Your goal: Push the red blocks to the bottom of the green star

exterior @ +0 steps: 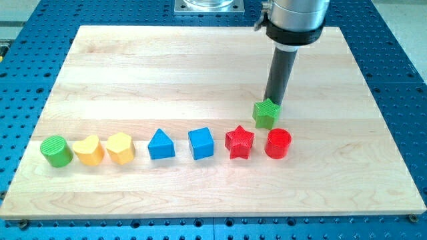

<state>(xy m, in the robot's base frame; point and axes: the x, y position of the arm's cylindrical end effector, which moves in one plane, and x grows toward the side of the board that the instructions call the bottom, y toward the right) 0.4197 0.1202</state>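
The green star (265,113) lies right of the board's middle. My tip (273,101) stands right behind it, at its top edge, seemingly touching it. The red star (239,142) lies just below and to the left of the green star. The red cylinder (278,143) lies just below and slightly right of the green star. The two red blocks sit side by side, a small gap between them.
A row continues to the view's left: a blue cube (201,143), a blue triangle (161,144), a yellow hexagon (120,148), a yellow heart (89,150) and a green cylinder (56,151). The wooden board (200,60) rests on a blue perforated table.
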